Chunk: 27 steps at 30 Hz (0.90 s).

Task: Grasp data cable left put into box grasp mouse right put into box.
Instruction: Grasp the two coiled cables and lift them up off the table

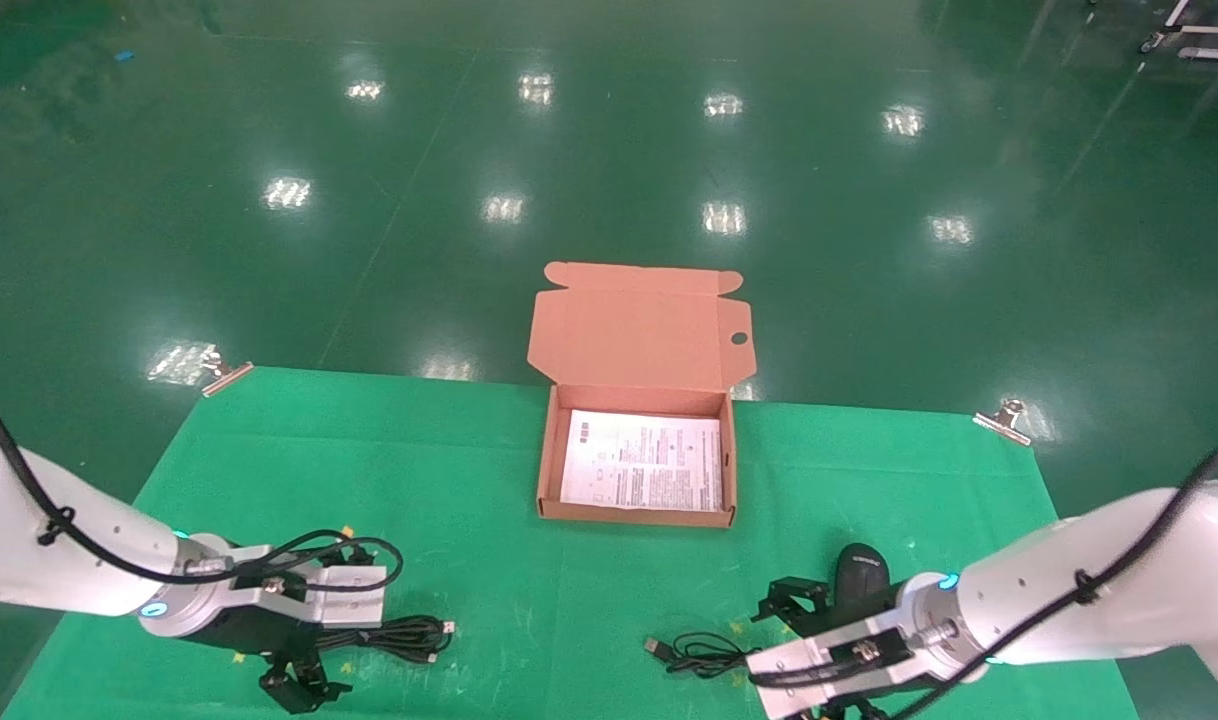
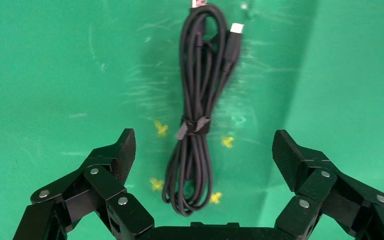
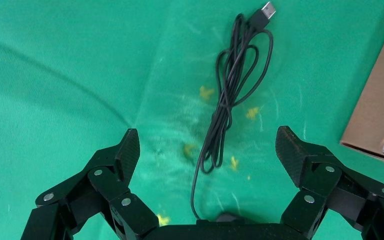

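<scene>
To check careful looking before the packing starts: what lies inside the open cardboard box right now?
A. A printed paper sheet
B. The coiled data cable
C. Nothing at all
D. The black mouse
A: the head view shows only a printed paper sheet in the box, while the data cable and mouse lie on the green cloth.

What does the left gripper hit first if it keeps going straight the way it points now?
Most likely the data cable: the bundle lies on the green table cloth directly between the open fingers of the left gripper. Nothing else shows in that line, though the gap in depth is unclear.
</scene>
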### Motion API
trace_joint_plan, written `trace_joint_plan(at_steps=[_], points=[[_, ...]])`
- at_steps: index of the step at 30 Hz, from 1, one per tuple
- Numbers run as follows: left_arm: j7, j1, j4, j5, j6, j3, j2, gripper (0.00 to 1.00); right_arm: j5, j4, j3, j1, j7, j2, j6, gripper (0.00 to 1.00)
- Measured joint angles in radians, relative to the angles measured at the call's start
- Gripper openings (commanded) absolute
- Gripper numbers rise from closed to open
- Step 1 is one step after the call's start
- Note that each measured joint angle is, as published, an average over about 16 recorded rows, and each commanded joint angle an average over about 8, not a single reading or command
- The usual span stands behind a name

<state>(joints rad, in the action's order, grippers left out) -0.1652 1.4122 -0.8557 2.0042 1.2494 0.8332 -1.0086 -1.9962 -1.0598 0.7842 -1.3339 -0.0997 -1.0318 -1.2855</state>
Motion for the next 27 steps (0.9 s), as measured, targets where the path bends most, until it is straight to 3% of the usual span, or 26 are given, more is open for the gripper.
trace_joint_plan(at_steps=[13,14,21,22,27], points=[[0.070,0.024,0.247,-0.026,-0.096,-0.024,-0.066,0.98,-0.005,0.239,0.004,-0.023,-0.046,-0.092,0.068,1.00],[0.076,0.025,0.261,-0.028,-0.101,-0.025,-0.069,0.86,-0.007,0.251,0.005,-0.024,-0.050,-0.097,0.074,0.93],[0.118,0.033,0.341,-0.039,-0.134,-0.034,-0.084,0.00,-0.020,0.316,0.009,-0.030,-0.075,-0.123,0.114,0.06],[0.122,0.033,0.347,-0.040,-0.137,-0.035,-0.085,0.00,-0.021,0.321,0.009,-0.031,-0.077,-0.125,0.119,0.00],[0.130,0.034,0.366,-0.044,-0.145,-0.037,-0.089,0.00,-0.025,0.334,0.010,-0.031,-0.084,-0.131,0.131,0.00]])
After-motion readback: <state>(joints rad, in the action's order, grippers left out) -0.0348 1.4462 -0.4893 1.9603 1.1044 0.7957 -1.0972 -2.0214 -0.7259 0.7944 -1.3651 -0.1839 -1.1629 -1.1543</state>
